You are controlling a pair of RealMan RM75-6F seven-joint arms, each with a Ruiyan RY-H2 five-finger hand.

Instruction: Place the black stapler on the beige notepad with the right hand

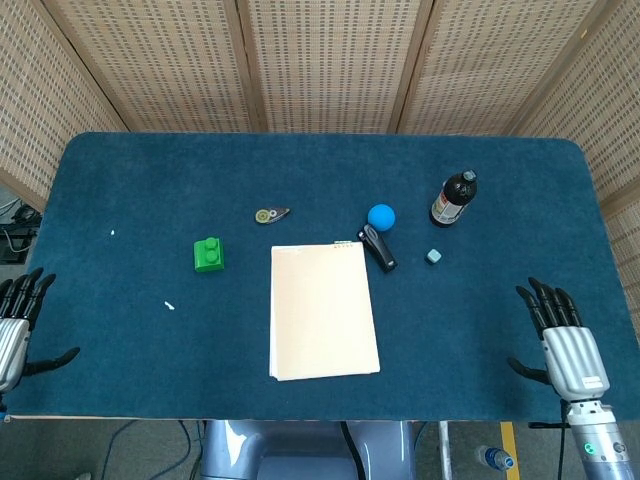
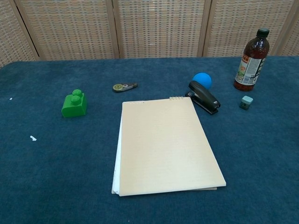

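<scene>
From the head view, the right hand (image 1: 566, 342) sits at lower right, fingers spread and released; the left hand (image 1: 12, 330) at lower left likewise. The black stapler (image 1: 377, 247) lies right of centre, beside the beige notepad (image 1: 323, 311).

From the chest view, the black stapler (image 2: 203, 97) rests on the counter (image 2: 46, 177) just off the beige notepad (image 2: 163, 144), upper right.

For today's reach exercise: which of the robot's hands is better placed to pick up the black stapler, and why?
The right hand. The black stapler lies right of the beige notepad, on that hand's side of the table. The left hand sits at the far left edge, with the notepad between.
</scene>
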